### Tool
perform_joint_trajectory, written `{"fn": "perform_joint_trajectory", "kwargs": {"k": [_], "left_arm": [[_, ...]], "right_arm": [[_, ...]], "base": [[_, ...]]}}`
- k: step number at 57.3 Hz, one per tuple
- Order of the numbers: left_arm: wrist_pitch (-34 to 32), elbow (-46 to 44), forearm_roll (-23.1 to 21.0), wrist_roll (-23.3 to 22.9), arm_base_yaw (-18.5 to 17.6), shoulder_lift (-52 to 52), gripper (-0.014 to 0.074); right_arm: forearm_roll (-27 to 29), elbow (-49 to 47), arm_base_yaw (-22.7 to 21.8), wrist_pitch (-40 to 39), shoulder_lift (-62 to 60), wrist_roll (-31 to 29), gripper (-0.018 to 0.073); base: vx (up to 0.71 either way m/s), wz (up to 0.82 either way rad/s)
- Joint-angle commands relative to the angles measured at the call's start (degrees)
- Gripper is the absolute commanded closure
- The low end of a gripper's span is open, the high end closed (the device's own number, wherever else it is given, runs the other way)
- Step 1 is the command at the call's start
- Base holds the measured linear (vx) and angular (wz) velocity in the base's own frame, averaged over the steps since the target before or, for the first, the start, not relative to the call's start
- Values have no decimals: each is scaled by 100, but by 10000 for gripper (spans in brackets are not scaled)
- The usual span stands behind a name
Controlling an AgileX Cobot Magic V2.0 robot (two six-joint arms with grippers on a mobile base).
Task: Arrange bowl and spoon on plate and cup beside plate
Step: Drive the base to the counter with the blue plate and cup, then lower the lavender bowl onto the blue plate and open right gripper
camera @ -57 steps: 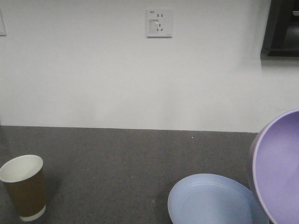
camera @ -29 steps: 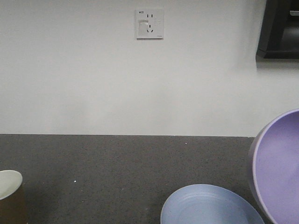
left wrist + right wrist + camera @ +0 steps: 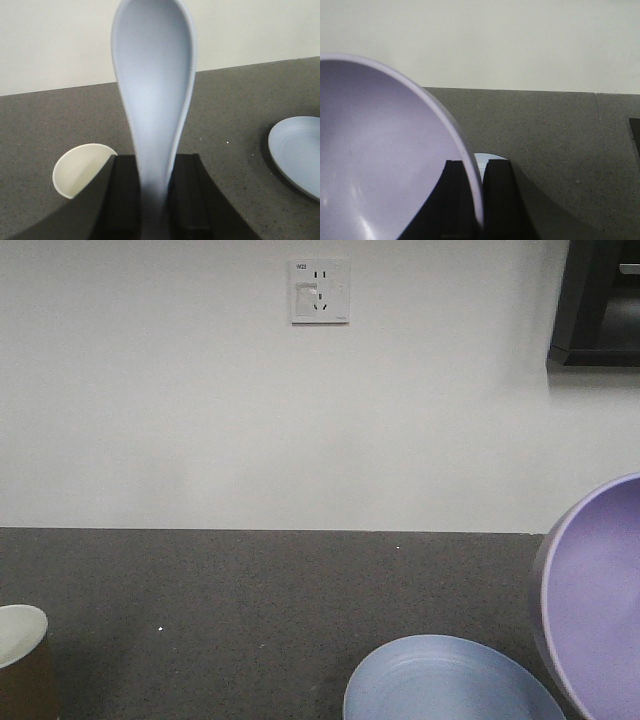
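My left gripper (image 3: 152, 195) is shut on the handle of the pale blue spoon (image 3: 152, 75), which stands upright above the dark counter. The brown cup (image 3: 80, 170) sits just left of the fingers, and the pale blue plate (image 3: 297, 155) lies at the right edge. My right gripper (image 3: 476, 195) is shut on the rim of the lavender bowl (image 3: 385, 160), held tilted on edge. A sliver of the plate (image 3: 487, 159) shows under it. In the front view the bowl (image 3: 600, 610) hangs right of the plate (image 3: 450, 680), and the cup (image 3: 20, 660) is at the lower left corner.
The dark speckled counter (image 3: 250, 590) ends at a white wall with a socket (image 3: 320, 290). A dark cabinet (image 3: 600, 300) hangs at the upper right. A seam (image 3: 602, 140) crosses the counter right of the bowl.
A second ago the front view showed the whole cup; it then shifted, leaving the cup cut off at the lower left corner. Over the last half second nothing has moved.
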Motion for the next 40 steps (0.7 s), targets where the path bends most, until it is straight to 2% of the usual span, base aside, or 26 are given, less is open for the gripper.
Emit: {"fn": "perform_joint_trajectory", "kwargs": {"k": [1, 18, 33, 40], "left_arm": [[-483, -127, -18, -39, -41, 13, 596], [-525, -127, -24, -39, -41, 12, 596], [-613, -127, -63, -39, -41, 12, 596], [-608, -127, -63, -39, -41, 12, 596]], "right_arm": [[228, -168, -23, -398, 11, -44, 568], [250, -168, -18, -534, 272, -24, 568], [742, -168, -18, -469, 752, 109, 568], [742, -168, -23, -432, 857, 109, 568]], "base": [[0, 0], [0, 0], [0, 0], [0, 0]]}}
